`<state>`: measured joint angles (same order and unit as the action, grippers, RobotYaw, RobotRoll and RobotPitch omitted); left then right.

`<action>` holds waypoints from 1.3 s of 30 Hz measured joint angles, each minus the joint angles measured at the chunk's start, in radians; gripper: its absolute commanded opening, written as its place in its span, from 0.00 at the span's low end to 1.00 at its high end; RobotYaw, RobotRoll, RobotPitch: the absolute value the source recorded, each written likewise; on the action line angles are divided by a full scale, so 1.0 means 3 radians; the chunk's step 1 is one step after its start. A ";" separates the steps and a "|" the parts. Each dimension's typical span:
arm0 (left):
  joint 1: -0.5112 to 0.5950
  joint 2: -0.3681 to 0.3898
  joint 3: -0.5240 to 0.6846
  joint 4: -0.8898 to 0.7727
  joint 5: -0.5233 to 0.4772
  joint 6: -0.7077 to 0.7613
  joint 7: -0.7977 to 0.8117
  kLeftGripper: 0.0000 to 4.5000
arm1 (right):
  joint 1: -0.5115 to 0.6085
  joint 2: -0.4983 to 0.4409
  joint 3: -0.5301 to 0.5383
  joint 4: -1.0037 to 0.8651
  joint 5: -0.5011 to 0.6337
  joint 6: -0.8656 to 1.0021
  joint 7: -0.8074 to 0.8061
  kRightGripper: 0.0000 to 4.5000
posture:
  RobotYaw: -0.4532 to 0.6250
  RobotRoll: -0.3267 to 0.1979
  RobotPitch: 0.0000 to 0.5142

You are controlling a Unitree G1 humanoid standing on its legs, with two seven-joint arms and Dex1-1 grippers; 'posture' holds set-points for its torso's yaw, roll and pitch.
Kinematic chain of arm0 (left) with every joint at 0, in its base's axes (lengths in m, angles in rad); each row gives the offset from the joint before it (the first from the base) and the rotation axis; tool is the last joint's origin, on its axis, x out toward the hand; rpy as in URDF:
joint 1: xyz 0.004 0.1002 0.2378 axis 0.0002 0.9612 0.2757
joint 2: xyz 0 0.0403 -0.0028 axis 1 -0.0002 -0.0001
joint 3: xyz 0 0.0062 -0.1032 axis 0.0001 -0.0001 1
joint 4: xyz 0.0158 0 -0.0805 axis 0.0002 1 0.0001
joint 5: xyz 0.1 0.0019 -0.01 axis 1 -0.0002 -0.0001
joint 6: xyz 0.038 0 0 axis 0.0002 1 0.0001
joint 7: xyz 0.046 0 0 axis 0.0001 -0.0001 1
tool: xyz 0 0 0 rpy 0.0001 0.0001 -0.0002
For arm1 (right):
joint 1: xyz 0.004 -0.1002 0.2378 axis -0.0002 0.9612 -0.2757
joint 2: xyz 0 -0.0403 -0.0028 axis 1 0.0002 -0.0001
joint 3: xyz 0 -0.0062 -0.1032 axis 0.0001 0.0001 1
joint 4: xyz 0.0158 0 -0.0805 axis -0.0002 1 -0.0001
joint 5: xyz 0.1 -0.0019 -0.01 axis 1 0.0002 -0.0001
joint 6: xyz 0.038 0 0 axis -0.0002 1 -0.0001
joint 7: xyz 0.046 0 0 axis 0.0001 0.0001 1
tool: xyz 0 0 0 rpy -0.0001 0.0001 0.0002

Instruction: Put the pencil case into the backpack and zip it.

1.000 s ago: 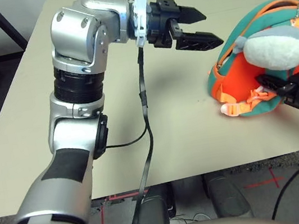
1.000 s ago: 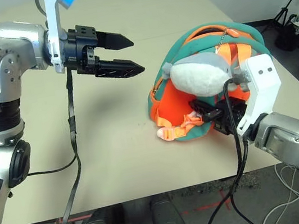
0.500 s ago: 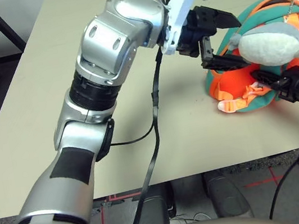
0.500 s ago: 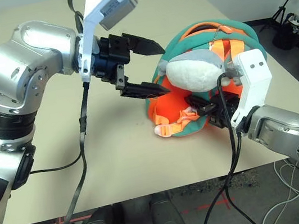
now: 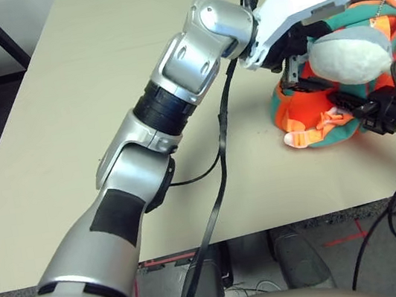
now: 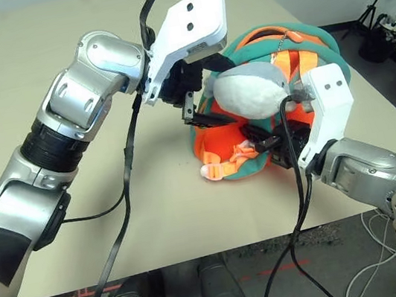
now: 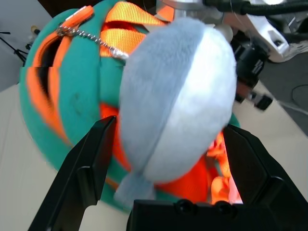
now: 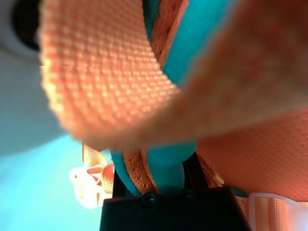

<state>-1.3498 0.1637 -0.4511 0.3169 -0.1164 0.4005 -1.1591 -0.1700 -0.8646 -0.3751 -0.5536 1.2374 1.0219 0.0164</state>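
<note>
the backpack [image 6: 280,98] sits on the surface [image 6: 62,102] close to its right and near edges, with wide bare room to its left. the left end effector [image 7: 166,159] is spread wide, a finger on each side of the backpack's grey-and-white plush figure [image 7: 178,96], without touching it. the right end effector [image 8: 168,180] is clamped on a teal-and-orange strip of the backpack at its near right side.

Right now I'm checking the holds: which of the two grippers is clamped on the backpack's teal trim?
The right gripper, low at the backpack's front edge, is shut on its teal trim. The left gripper is open, its fingers either side of the grey-and-white plush figure.
</note>
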 measured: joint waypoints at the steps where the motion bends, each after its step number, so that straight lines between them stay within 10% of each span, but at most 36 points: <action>1: 0.0000 -0.0024 0.0002 0.0001 0.0000 0.0000 0.0003 1.00 | 0.0000 0.0000 -0.0003 -0.0008 0.0010 0.0003 -0.0013 0.04 | 0.22 0.62 0.39; 5: 0.0000 -0.0084 0.0056 0.0031 -0.0002 0.0003 0.0026 1.00 | 0.0000 0.0000 -0.0013 -0.0026 0.0059 0.0012 -0.0062 0.04 | 0.22 0.62 0.39; 19: -0.0100 0.0014 0.0358 0.0058 -0.0102 0.0197 0.0034 0.11 | -0.0013 0.0000 -0.0011 -0.0065 0.0173 0.0027 -0.0184 0.04 | 0.24 0.62 0.39; 39: -0.0189 0.0599 0.1161 0.0479 -0.0673 0.1231 0.0211 0.07 | 0.0073 0.0103 -0.0003 -0.0062 -0.0006 -0.0076 -0.0051 0.04 | 0.25 0.62 0.37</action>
<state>-1.4066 0.3436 -0.1028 0.4606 -0.3182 0.7697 -1.0959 -0.1482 -0.8338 -0.3759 -0.5722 1.2356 0.9992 0.0011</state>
